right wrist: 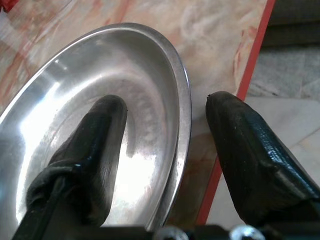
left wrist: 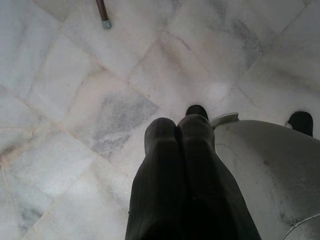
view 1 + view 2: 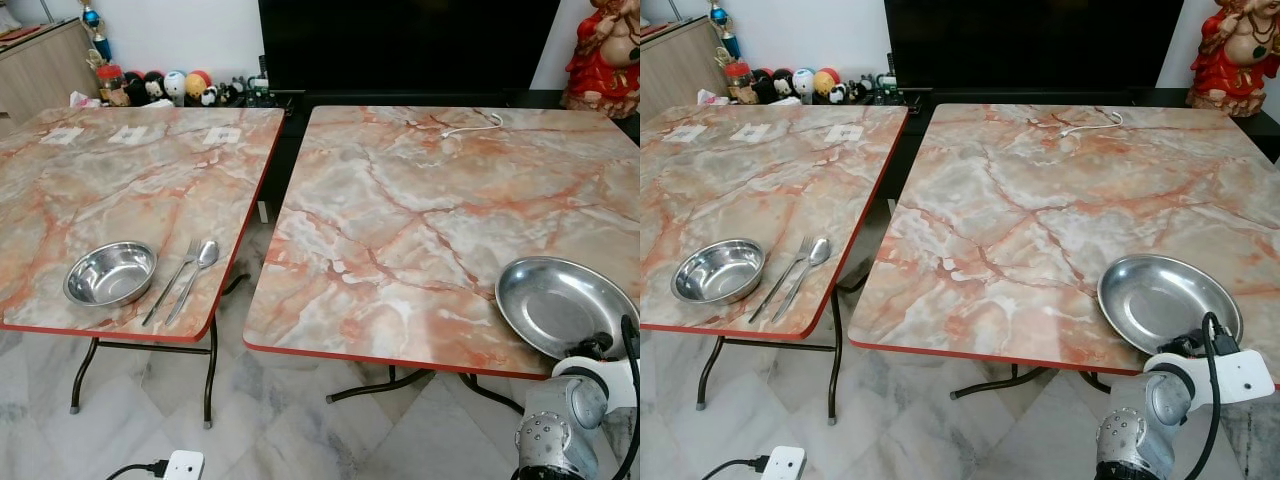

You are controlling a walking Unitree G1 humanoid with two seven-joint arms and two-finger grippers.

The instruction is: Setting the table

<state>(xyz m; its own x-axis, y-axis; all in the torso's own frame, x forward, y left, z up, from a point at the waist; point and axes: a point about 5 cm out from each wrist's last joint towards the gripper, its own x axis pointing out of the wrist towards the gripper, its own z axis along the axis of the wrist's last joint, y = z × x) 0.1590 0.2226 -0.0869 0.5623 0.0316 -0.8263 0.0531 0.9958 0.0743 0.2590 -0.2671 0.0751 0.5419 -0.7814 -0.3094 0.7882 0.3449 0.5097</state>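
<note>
I've got the steel plate [image 3: 562, 303] on the near right corner of the right marble table [image 3: 420, 210]. My right gripper [image 1: 167, 107] is spread open across its rim, one finger inside, one outside. Left gripper [image 2: 176, 131] hangs pinched shut over the floor. Steel bowl [image 3: 110, 272], fork [image 3: 172, 279] and spoon [image 3: 196, 276] are on the left table [image 3: 90, 180].

This is a lived-in room of a home, a dining corner set up in front of a large dark television screen [image 3: 405, 40]. Two folding tables [image 3: 440, 230] with marble-patterned tops and red edges stand side by side on a pale marble-tiled floor [image 3: 130, 420] (the kind of tables brought out for a family meal). Behind them sit a row of small toy figures [image 3: 165, 87], a red-robed statue [image 3: 1230, 50] and a wooden cabinet [image 3: 45, 65], with the white part of my left gripper held over the floor.
</note>
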